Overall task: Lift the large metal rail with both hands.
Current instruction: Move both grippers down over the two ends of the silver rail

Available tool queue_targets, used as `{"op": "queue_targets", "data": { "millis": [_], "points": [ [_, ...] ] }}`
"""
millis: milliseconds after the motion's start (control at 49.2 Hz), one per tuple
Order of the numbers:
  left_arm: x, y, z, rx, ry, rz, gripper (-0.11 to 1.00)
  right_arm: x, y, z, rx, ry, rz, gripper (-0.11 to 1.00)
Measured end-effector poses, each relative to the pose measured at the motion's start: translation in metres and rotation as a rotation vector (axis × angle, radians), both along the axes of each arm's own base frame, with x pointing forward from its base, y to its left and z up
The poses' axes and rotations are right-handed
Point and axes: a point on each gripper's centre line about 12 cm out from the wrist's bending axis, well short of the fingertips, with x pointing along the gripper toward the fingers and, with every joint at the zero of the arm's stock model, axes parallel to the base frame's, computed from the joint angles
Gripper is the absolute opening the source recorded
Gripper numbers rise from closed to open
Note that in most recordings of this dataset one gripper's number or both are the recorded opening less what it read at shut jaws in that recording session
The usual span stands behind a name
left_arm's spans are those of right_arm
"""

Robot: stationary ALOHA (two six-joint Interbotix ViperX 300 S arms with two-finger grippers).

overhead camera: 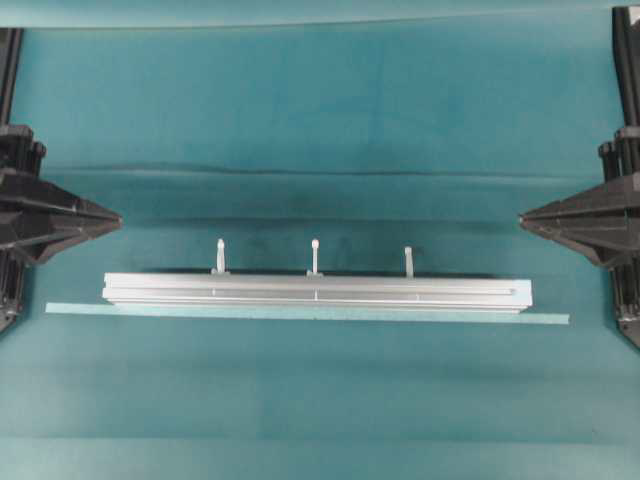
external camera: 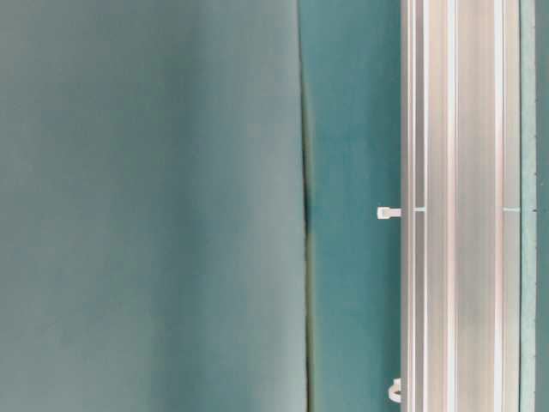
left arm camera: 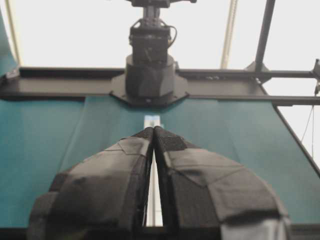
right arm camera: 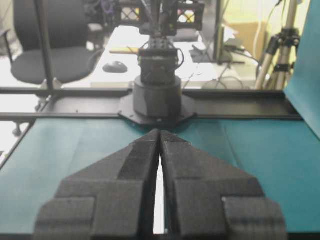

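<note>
Overhead exterior view places the large metal rail (overhead camera: 318, 291) crosswise on the teal cloth (overhead camera: 320, 120), just beside a pale tape strip (overhead camera: 306, 314), each end facing one arm for a two-sided lift; left gripper (overhead camera: 117, 216) and right gripper (overhead camera: 522, 216) stand well apart from it, fingertips together, holding nothing; both arms are cut off at the frame edges.

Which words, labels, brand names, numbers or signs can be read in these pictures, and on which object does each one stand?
None can be read in any view.
The large metal rail shows only small tick marks, no characters.
The pale tape strip is blank.
The cluttered office behind the arm base in the right wrist view is too blurred for any text.
</note>
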Motion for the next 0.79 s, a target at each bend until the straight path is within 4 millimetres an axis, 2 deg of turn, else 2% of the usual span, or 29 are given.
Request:
{"op": "queue_targets", "data": {
  "millis": [41,122,183,386,793],
  "points": [
    [0.001,0.002,0.000,0.006,0.025,0.008,0.13,0.000,0.000,0.000,0.002,0.000,0.000,0.11],
    [0.005,0.010,0.003,0.004,0.086,0.051,0.03,0.002,-0.002,0.006,0.054,0.000,-0.009,0.01],
    [0.007,0.013,0.009,0.009,0.112,0.061,-0.01,0.003,-0.003,0.009,0.088,0.014,-0.012,0.00],
    [0.011,0.012,0.023,0.017,0.195,0.059,-0.01,0.007,-0.001,0.011,0.115,0.141,-0.006,0.00],
    [0.039,0.012,0.010,0.009,0.580,0.048,-0.01,0.026,0.000,0.002,0.187,0.609,-0.020,0.00]
  ]
}}
